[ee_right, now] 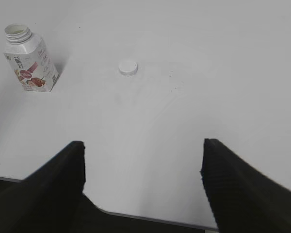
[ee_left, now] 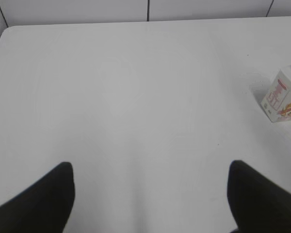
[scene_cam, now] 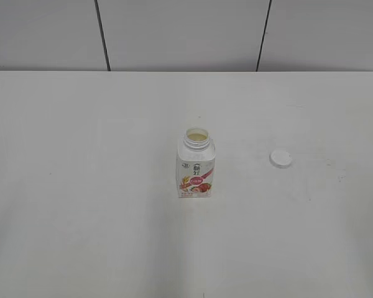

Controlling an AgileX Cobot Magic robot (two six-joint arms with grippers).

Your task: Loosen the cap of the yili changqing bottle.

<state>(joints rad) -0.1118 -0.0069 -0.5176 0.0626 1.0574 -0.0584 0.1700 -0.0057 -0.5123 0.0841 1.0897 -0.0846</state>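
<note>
The yili changqing bottle [scene_cam: 196, 166] stands upright at the middle of the white table, its threaded neck open with pale liquid showing inside. The cap [scene_cam: 281, 158] lies flat on the table to the bottle's right, apart from it. In the right wrist view the bottle [ee_right: 29, 60] is at the upper left and the cap [ee_right: 128, 67] near the top middle. In the left wrist view the bottle [ee_left: 284, 94] is at the right edge. My left gripper [ee_left: 149, 167] and my right gripper [ee_right: 143, 143] are both open, empty and far from both things. Neither gripper shows in the exterior view.
The white table [scene_cam: 81, 186] runs back to a wall of pale panels with dark seams [scene_cam: 102, 37]. The table's near edge [ee_right: 150, 216] shows below my right gripper.
</note>
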